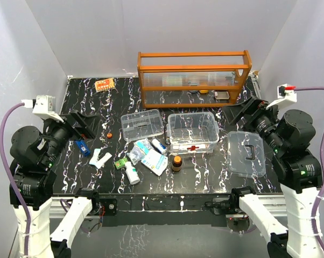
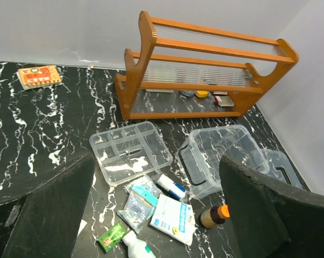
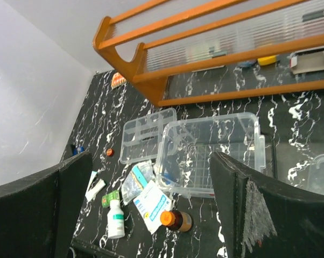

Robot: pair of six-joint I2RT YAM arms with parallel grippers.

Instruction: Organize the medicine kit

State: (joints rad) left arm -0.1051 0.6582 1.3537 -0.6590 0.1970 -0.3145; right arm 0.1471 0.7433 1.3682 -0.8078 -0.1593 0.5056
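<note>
**Kit in three pieces at mid-counter, both tools empty**

You have one clear box point(image 1: 192, 132) standing mouth up at the middle of the black marbled counter point(image 1: 86, 97). In the top view its long axis runs left to right. The red cross is on the near long wall, facing your arm bases.

One divided tray point(image 1: 142, 124) lies flat just left of the box. Its long axis also runs roughly left to right, skewed a little.

One handled lid point(image 1: 246, 154) lies flat to the right of the box, handle up. Its long axis runs near to far, crosswise to the box.

Behind all three stands one orange wooden rack point(image 1: 193, 77), lengthwise along the back.

Loose items lie in front of the tray and box:
- one brown bottle point(image 1: 176, 163) with an orange cap
- one white bottle point(image 1: 132, 173) lying down
- one small green packet point(image 1: 119, 164)
- several pale sachets point(image 1: 154, 161), overlapping so you cannot count them exactly

One orange packet point(image 1: 104, 84) lies at the back left.

Your left tool point(image 1: 82, 124) hangs at the left of the counter with its fingers spread wide, gripping nothing. Your right tool point(image 1: 243, 112) hangs at the right, also spread and empty, well apart from the box.
</note>
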